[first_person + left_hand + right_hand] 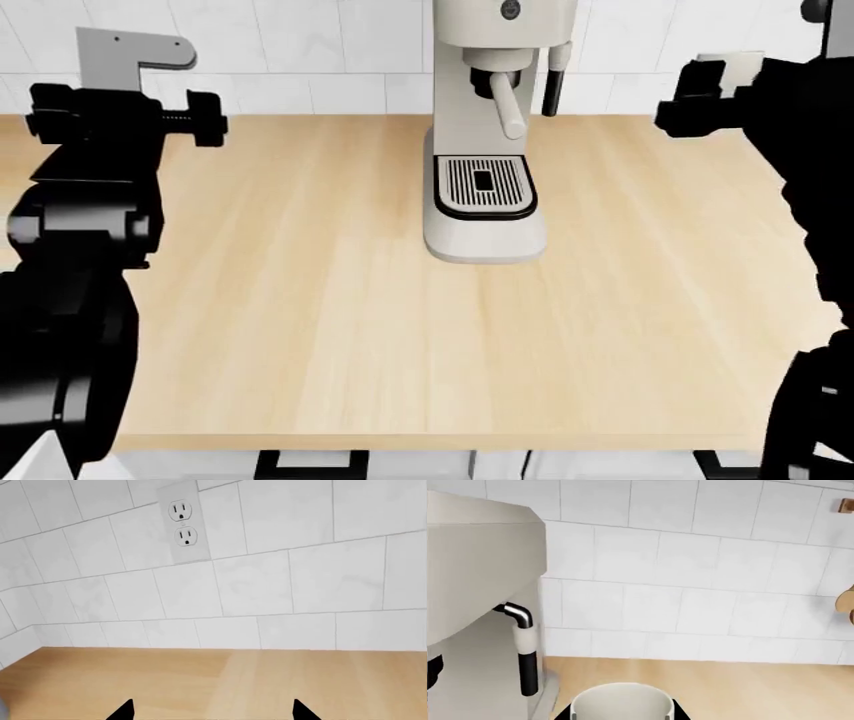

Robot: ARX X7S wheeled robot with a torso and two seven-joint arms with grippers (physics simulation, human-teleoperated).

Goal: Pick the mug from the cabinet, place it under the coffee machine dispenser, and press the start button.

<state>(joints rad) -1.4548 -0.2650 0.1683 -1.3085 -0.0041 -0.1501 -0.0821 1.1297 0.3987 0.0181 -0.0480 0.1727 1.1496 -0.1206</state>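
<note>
Holding the mug (622,701) between its fingertips, the right gripper (622,711) is clenched on the cup's sides, rim up, which suits setting it down upright. In the right wrist view the mug hangs just beside the machine's (487,130) side, near the black steam wand (526,650), with tiled wall (694,580) behind. The head view shows the right arm (787,110) off to the machine's right, so the mug has yet to reach the dispenser (501,70). The drip tray (485,187) below it is bare and open at the front. The wand and the angled handle (506,108) crowd the side path; coming round the front looks safer. The left gripper (212,711) is released, its tips apart over bare counter (294,300), well clear.
</note>
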